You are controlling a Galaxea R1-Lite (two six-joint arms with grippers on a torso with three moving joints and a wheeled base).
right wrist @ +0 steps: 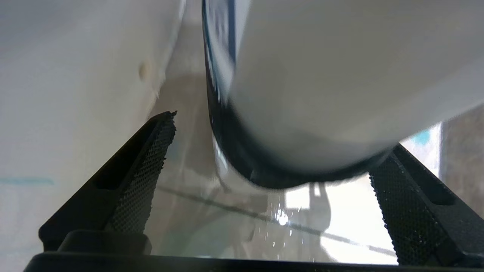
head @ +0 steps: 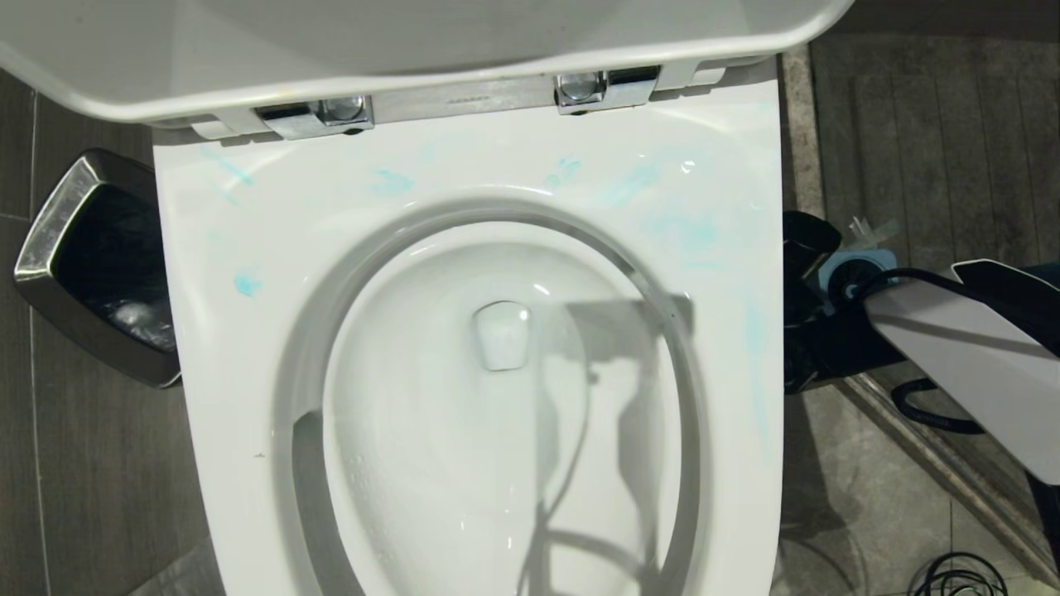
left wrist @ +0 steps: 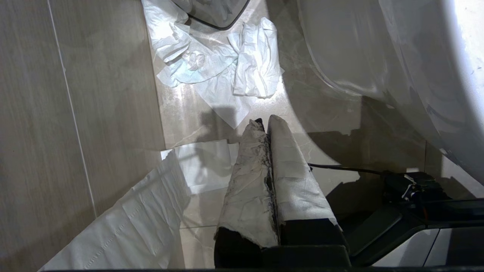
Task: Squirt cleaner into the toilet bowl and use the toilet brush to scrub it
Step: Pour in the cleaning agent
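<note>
While right hand (right wrist: pixel 270 162) gapes, bowl (head: pixel 248 348) beside

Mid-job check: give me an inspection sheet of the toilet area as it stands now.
Surface: toilet bowl rim broad and white, lid raised.
Job's things: cleaner in turquoise smears and dabs across the rim; toilet brush not made out.
Clutter: crumpled tissues on the floor.
Grippers: left gripper shut, paper-wrapped, low by the bowl's side; right gripper open beside the bowl, by a blurred white object.
Cables: black cable on the floor at right.
Surroundings: steel waste bin left of the bowl; tiled floor.
</note>
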